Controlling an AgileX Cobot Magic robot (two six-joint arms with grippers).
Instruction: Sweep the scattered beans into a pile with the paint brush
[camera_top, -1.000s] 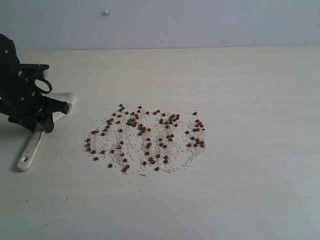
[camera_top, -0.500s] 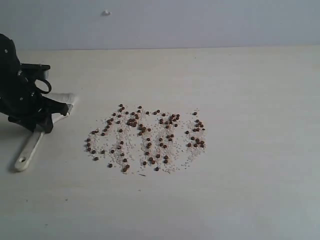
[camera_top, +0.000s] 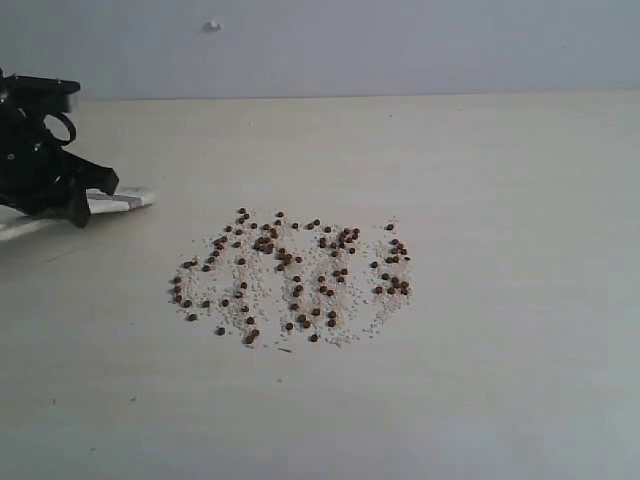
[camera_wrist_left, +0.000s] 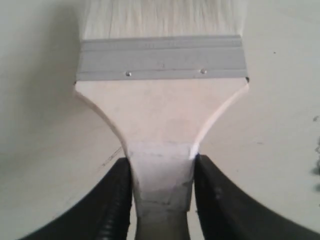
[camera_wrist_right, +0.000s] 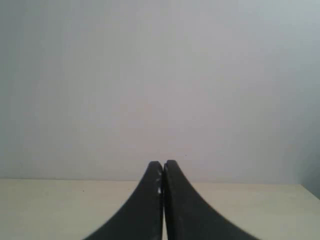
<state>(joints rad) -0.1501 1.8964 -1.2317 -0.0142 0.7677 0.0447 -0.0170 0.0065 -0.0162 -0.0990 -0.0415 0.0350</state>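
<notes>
Left gripper (camera_wrist_left: 162, 170): your two black fingers (camera_wrist_left: 112, 205) are clamped on the narrow neck of the brush handle, one on each side, just behind where the wood flares out
Paint brush (camera_wrist_left: 160, 115): held in that grip with its flat face toward the wrist camera; the silver ferrule (camera_wrist_left: 160, 57) runs across it with two small rivets, and the whitish bristles (camera_wrist_left: 160, 17) carry on past the picture's edge
Brush position: you have it at the left side of the table (camera_top: 480, 400), lying close to level, bristle end pointing right (the handle end is only a pale blur at the left edge of the exterior view)
Contact: you cannot tell whether the bristles touch the table
Beans (camera_top: 295, 275): scattered in a loose oval patch near the middle of the table, reddish-brown dots mixed with pale grit (camera_top: 260, 290), spread thin and not yet swept together
Brush to beans: well apart
Right gripper (camera_wrist_right: 163, 200): your fingers are pressed together with nothing between them, aimed over the far edge of the table at the plain pale wall (camera_wrist_right: 160, 75)
Wall mark (camera_top: 212, 25): one small white spot high on the wall, left of centre
</notes>
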